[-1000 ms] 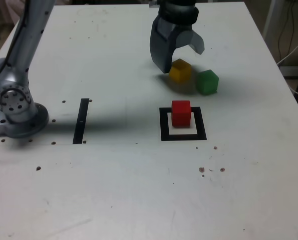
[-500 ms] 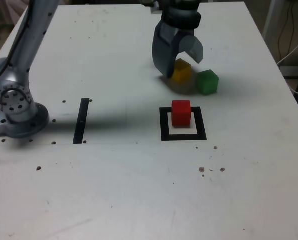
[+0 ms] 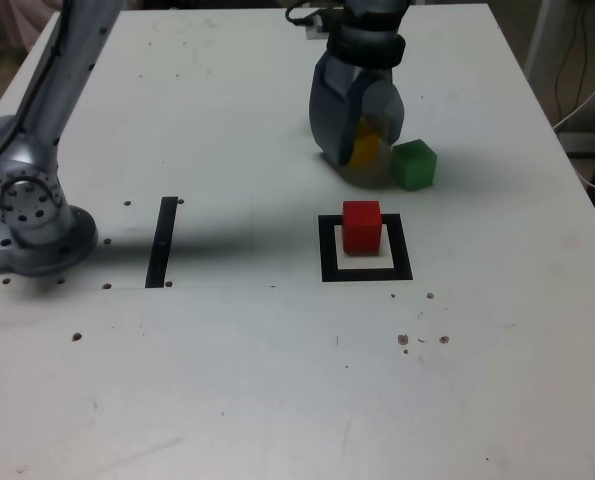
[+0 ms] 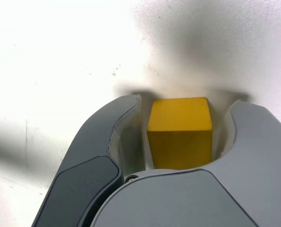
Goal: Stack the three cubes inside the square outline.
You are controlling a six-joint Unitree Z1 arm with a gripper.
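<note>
The three cubes are not stacked: the yellow one [image 4: 180,134] is between the part-open, empty fingers of the gripper [image 4: 186,124]; the green [image 3: 414,164] is beside it; the red [image 3: 361,227] is set in the square outline [image 3: 329,273]. Two are left to be stacked.

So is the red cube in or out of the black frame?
In. The red cube sits inside the black square frame, pale centre showing on three sides.
</note>
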